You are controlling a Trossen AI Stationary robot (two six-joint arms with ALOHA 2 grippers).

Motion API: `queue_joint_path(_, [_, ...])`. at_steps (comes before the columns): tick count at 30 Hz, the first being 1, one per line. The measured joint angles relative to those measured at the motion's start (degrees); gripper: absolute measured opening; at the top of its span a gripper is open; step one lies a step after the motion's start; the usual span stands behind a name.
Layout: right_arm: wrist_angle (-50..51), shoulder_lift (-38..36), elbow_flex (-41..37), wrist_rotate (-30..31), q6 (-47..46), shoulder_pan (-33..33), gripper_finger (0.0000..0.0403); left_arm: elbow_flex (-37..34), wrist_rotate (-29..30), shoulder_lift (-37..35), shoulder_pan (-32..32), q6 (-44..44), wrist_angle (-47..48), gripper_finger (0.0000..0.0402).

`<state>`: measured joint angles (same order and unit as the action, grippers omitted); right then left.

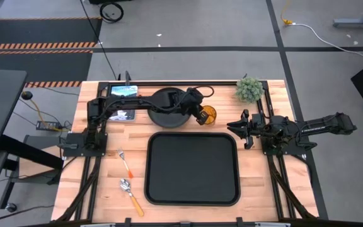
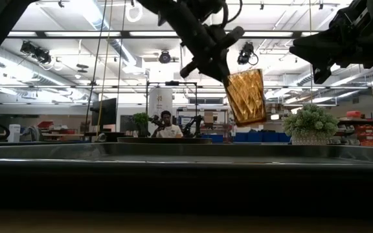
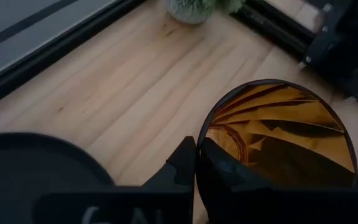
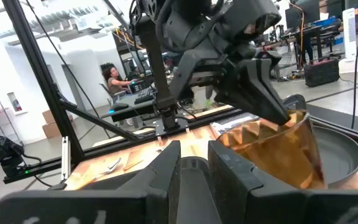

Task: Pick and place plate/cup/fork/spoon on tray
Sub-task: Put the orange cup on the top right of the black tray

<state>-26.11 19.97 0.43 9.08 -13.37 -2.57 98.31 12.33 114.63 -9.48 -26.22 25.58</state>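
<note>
From above, the left gripper (image 1: 201, 115) pinches the cup (image 1: 208, 115) by its rim, beside the plate (image 1: 169, 108), just off the tray (image 1: 193, 169). Low down, the cup hangs tilted, airborne. Level it before lowering. The right gripper (image 1: 243, 131) waits, fingers apart.

One tray (image 1: 192, 168), one plate (image 1: 162, 108), one cup (image 1: 208, 115), one fork (image 1: 125, 162), one spoon (image 1: 130, 193), one potted plant (image 1: 249, 89)
</note>
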Motion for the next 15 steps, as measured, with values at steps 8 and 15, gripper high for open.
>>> queue_joint_path(8, [0.02,0.00,-0.01,0.00,-0.01,0.01,0.0088,3.64,-0.40,1.90,3.62,0.04,-0.09,0.0014])
queue_joint_path(15, [-0.43,0.39,0.00,0.02,0.00,0.01,0.0088,13.65,-2.28,9.33,6.13,0.63,7.06,0.0014])
